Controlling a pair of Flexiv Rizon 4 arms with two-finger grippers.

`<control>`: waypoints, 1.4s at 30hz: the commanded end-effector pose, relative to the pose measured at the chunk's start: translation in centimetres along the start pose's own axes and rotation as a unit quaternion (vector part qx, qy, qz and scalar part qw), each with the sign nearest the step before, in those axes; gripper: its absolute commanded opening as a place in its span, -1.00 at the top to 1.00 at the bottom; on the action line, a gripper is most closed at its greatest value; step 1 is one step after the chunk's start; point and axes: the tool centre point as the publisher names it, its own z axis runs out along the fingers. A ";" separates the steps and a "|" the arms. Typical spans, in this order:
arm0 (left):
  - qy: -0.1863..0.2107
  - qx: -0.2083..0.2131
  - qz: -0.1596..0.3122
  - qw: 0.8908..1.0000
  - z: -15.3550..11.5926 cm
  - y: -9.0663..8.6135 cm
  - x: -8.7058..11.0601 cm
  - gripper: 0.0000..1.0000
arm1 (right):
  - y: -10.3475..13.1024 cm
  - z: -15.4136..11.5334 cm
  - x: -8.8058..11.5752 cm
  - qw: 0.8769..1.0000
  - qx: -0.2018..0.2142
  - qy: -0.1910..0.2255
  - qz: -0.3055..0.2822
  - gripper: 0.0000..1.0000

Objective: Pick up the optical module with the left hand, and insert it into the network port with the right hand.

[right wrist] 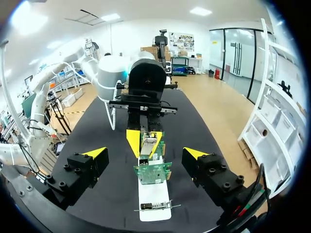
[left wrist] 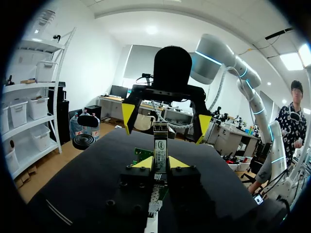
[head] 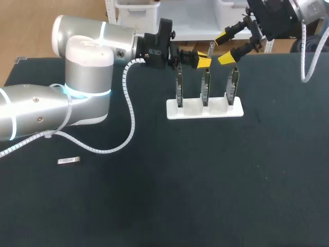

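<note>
while the left arm (head: 77, 87) is lying low over the dark table (head: 205, 195) from its own side, the left gripper (head: 200, 62) is hanging at the far part of the table, just over a white stand (head: 204, 109) that is carrying three green boards (head: 205, 86) upright in a row. the pincer is standing narrow and is clamping the optical module (left wrist: 160, 145), with one yellow tip pressing on each side of the slim silver piece, and the module is sticking out ahead of the fingers with its labelled face turning toward the left wrist camera. from the head view, the held module is sitting above the top edge of the middle board; whether it is touching that board i cannot tell. the right gripper (head: 225, 48) is hovering just beyond, coming in from the far right corner, and it is facing the left gripper nose to nose. its two yellow tips are standing wide apart and are holding nothing, one tip to each side of the module in the left wrist view and not touching it. in the right wrist view, the row of boards is running straight ahead of the open fingers, with the stand lying under them and the left gripper showing past the nearest board. a small silver part (head: 69, 161) is lying flat on the table near the left arm, well apart from the stand.
</note>
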 end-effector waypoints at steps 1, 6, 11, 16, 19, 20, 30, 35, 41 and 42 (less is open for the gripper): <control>0.002 0.001 0.000 1.000 0.0 0.2 -0.1 1.00 | -0.7 0.1 0.0 1.000 -0.007 -0.009 -0.003 -1.00; 0.002 0.001 0.000 1.000 0.0 0.2 -0.1 1.00 | -1.0 0.1 -0.4 1.000 -0.008 -0.018 -0.006 -1.00; 0.002 0.001 0.000 1.000 0.0 0.2 -0.1 1.00 | -1.0 0.4 -0.6 1.000 -0.012 -0.022 -0.008 -1.00; 0.002 0.001 0.000 1.000 0.0 0.2 -0.1 1.00 | -0.7 0.9 -0.8 0.999 -0.016 -0.027 -0.007 -1.00; 0.002 0.001 0.000 1.000 0.0 0.2 -0.1 1.00 | -0.5 1.2 -0.9 0.999 -0.021 -0.029 -0.007 -1.00; 0.002 0.001 0.000 1.000 0.0 0.2 -0.1 1.00 | -0.4 1.4 -1.0 0.999 -0.022 -0.029 -0.008 -1.00; 0.002 0.001 0.000 1.000 0.0 0.2 -0.1 1.00 | -0.3 1.5 -1.3 0.999 -0.025 -0.030 -0.012 -1.00; 0.002 0.001 0.000 1.000 0.0 0.2 -0.1 1.00 | -0.3 1.3 -1.4 0.999 -0.026 -0.029 -0.014 -1.00; 0.002 0.001 0.000 1.000 0.0 0.2 -0.1 1.00 | -0.2 1.1 -1.7 0.999 -0.032 -0.030 -0.021 -1.00; 0.002 0.001 0.000 1.000 0.0 0.2 -0.1 1.00 | -0.2 1.1 -1.8 0.999 -0.033 -0.033 -0.022 -1.00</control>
